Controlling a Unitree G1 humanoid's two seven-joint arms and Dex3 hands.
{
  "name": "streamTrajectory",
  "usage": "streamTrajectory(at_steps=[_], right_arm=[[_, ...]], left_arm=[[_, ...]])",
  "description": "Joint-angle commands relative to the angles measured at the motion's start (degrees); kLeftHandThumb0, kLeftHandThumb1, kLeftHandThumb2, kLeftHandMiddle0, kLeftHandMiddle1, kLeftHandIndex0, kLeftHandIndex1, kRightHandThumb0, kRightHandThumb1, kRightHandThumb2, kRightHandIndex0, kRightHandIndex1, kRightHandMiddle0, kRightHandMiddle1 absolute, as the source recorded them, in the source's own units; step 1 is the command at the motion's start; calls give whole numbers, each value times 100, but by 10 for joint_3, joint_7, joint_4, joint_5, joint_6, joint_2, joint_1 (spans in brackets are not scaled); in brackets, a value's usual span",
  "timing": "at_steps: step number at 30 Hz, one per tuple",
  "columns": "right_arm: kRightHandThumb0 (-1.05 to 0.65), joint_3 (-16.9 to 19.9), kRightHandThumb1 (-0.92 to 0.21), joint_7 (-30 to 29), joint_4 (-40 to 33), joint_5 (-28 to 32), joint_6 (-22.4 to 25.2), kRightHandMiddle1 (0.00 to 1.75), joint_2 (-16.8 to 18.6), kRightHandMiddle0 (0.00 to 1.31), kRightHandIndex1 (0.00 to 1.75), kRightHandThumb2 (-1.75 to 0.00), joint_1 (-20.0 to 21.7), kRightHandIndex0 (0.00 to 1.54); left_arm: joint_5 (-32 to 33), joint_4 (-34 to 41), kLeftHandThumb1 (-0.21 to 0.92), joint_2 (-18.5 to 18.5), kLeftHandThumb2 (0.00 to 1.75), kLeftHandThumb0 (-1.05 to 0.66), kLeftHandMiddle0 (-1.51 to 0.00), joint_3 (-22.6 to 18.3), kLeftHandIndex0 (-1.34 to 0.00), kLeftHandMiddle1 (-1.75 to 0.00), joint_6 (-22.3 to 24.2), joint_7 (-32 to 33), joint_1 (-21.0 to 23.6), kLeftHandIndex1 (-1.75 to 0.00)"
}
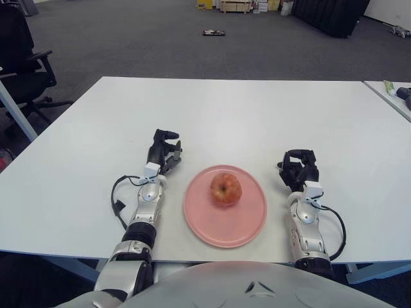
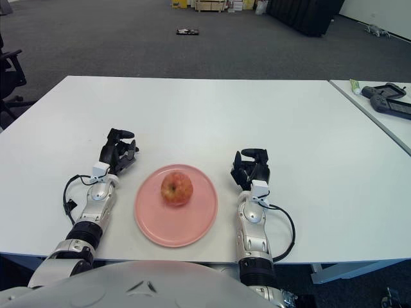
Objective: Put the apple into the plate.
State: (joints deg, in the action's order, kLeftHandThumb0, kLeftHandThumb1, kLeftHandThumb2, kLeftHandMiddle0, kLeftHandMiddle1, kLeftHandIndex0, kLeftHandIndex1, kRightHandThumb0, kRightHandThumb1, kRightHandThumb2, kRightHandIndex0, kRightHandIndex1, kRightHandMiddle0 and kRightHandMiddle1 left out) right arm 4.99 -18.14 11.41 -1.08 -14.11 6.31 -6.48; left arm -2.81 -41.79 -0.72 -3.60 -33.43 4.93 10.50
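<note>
A broad white surface point(image 1: 257, 122) fills most of my view, its far edge running across the upper third of the frame. Beyond it lies dark grey carpet point(image 1: 148, 45). At the upper left stands a black office chair point(image 1: 22, 61) on wheels. A second white table point(image 2: 379, 112) juts in at the right edge, carrying a dark device point(image 2: 387, 97). Far back, top centre, sit wooden crates point(image 1: 237, 5), with a dark curtain point(image 1: 331, 14) to their right and a small object point(image 1: 214, 32) on the floor.
</note>
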Motion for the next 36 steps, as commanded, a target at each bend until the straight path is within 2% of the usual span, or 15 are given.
streamTrajectory(at_steps=[1, 18, 36], right_arm=[[-37, 4, -76, 0, 12, 8, 17, 175, 13, 29, 146, -75, 1, 52], [-37, 0, -78, 11, 9, 4, 15, 175, 8, 28, 148, -73, 1, 48], [-37, -4, -73, 36, 7, -2, 10, 175, 1, 31, 150, -79, -6, 49]], left_arm=[[-6, -11, 77, 4, 73, -37, -48, 5, -28, -174, -1, 2, -24, -175], [3, 32, 77, 14, 74, -37, -49, 1, -28, -175, -1, 6, -45, -175], [-4, 86, 75, 13, 76, -37, -48, 8, -29, -175, 39, 5, -62, -175]])
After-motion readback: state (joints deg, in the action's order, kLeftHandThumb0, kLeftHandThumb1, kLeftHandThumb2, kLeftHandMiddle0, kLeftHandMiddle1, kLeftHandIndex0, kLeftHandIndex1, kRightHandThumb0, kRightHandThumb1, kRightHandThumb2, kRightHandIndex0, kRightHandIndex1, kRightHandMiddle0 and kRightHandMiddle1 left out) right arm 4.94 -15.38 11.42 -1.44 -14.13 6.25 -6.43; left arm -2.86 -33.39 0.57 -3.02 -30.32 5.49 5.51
